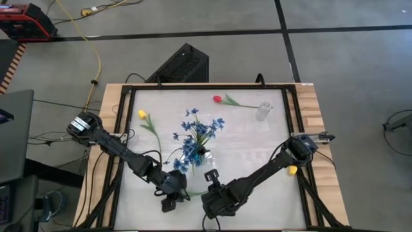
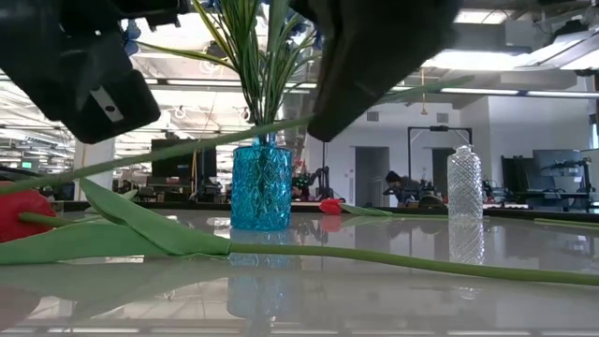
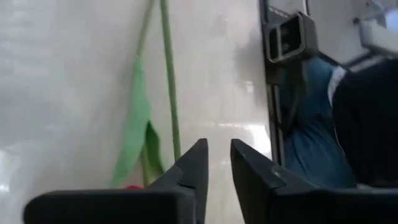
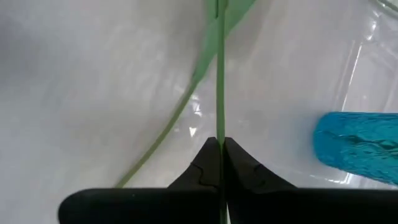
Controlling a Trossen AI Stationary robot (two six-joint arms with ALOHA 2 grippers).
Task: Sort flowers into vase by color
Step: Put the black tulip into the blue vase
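A blue glass vase (image 1: 201,153) (image 2: 261,198) stands mid-table with blue sprays (image 1: 196,132) upright in it. A clear vase (image 1: 264,111) (image 2: 464,183) stands at far right. A yellow tulip (image 1: 142,115) and a red tulip (image 1: 217,99) lie flat on the far half. Near the front edge another red tulip (image 2: 21,213) lies with its leaf (image 2: 150,225) and stem (image 2: 421,265) on the table. My right gripper (image 4: 221,146) (image 2: 318,126) is shut on a second green stem (image 2: 187,150). My left gripper (image 3: 217,152) (image 1: 171,198) hovers open beside these stems. My right gripper pinches a thin green stem (image 4: 220,124) between its two fingers, the stem running along the gap between them. It comes slanting from above. The held part (image 2: 281,129) is lifted clear and the stem slopes down toward the table's left; its flower head is out of view.
Black frame rails (image 1: 122,129) border the white table top (image 1: 257,148). Cables and a black box (image 1: 183,64) lie on the floor beyond the far edge. The right half of the table (image 1: 264,161) holds the clear vase, a red tulip and a yellow tulip near the right arm.
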